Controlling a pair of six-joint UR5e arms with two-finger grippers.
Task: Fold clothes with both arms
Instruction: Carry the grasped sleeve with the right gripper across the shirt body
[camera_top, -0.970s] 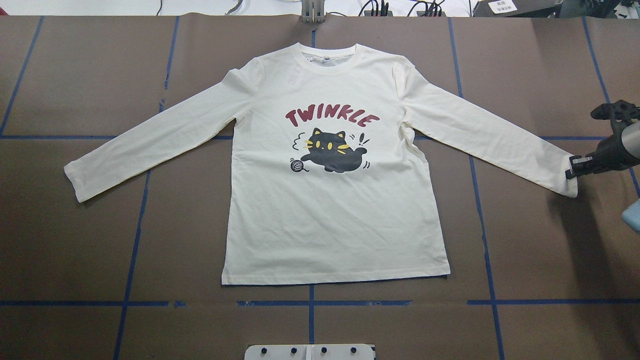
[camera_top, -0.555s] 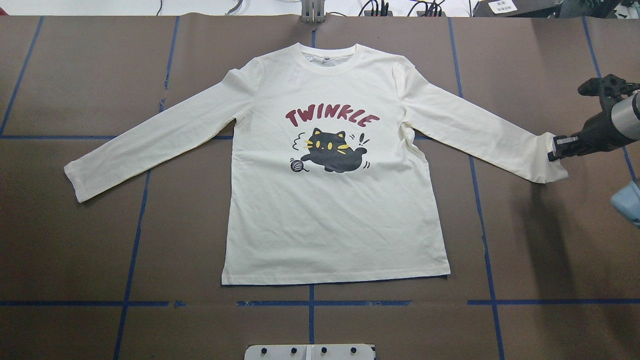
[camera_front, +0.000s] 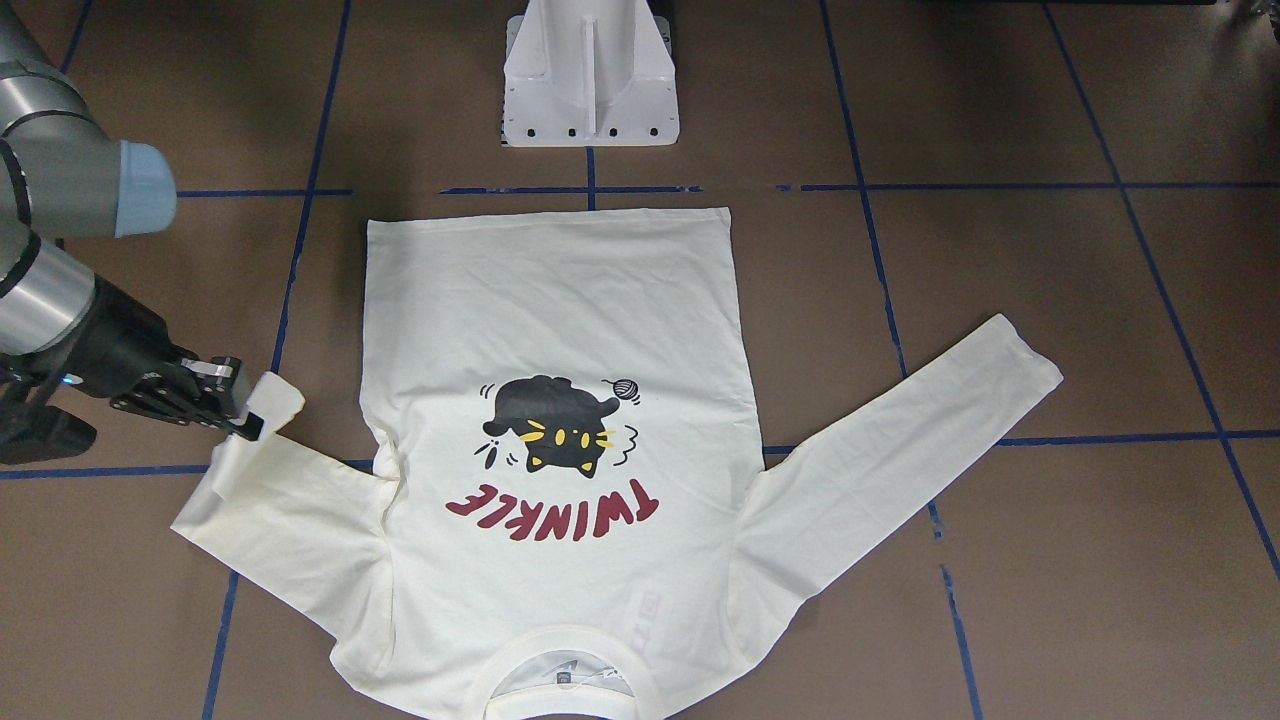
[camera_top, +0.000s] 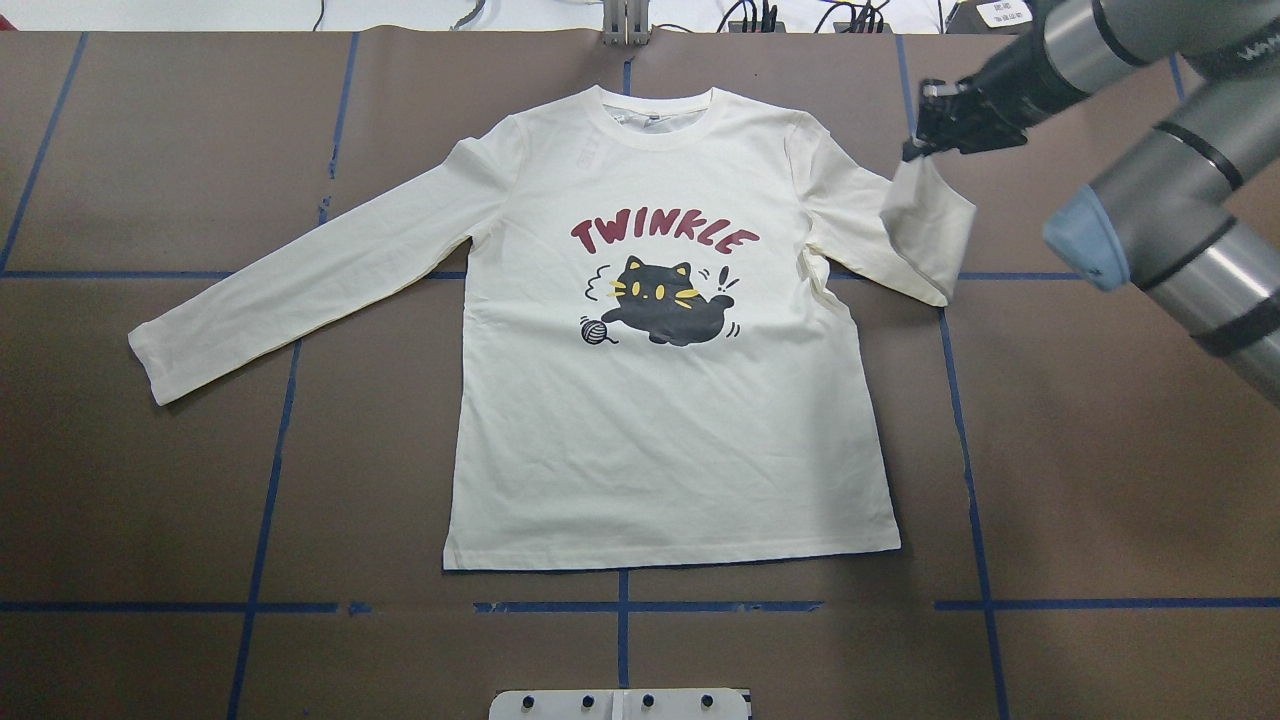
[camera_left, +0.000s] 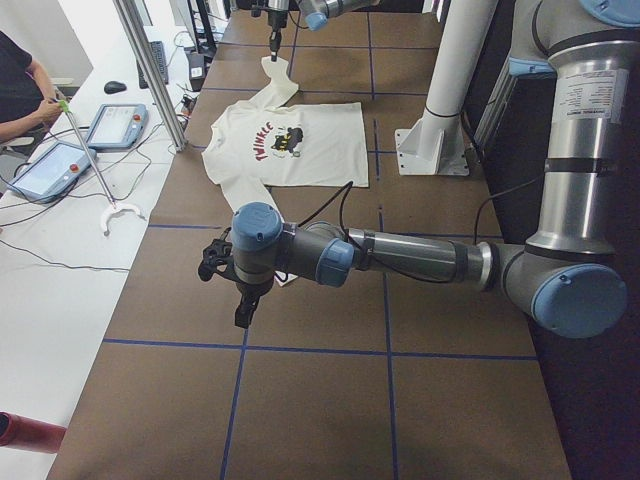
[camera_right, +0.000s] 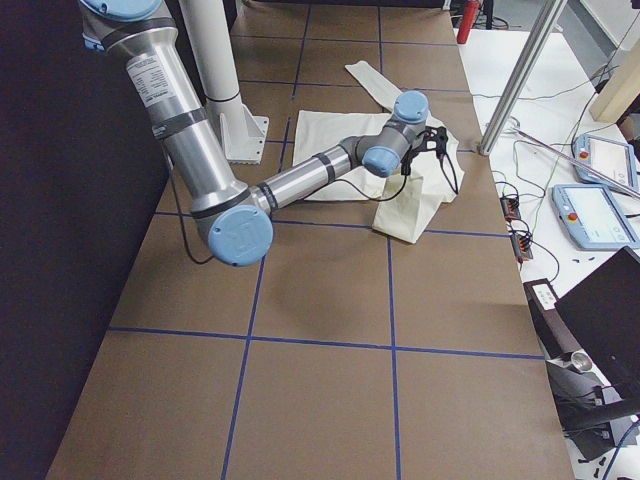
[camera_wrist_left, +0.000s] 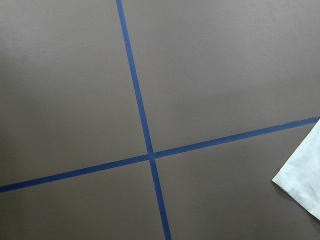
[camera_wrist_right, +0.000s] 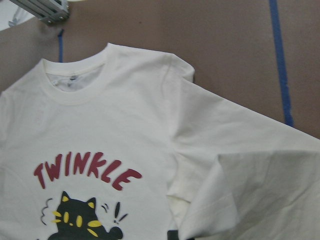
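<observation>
The shirt (camera_top: 670, 440) lies flat and print-up in the middle of the table (camera_top: 1100, 480), collar away from the robot, with its far sleeve (camera_top: 300, 280) stretched out straight. The right gripper (camera_top: 918, 148) is clamped on the cuff of the near sleeve (camera_top: 930, 225) and holds it above the table beside the shoulder, so the sleeve doubles back on itself and hangs in a loose loop. The step in hand looks like folding this sleeve in over the body. To do it well, the cuff should travel across the chest low and level, so that the crease falls at the shoulder seam and the body is not dragged or wrinkled. The sleeve should be laid untwisted and let go only once the cloth rests on the shirt. The left gripper (camera_left: 225, 275) hovers over bare table, and whether it is apart or together cannot be told. A corner of cream cloth (camera_wrist_left: 305, 175) sits at the edge of its wrist view, probably the other cuff, so it seems placed to mirror the fold. Red letters across the chest read "TWINKLE", above a black cat with yellow eyes and a yarn ball. The neck label and the stickers on the arms are too small to read.
</observation>
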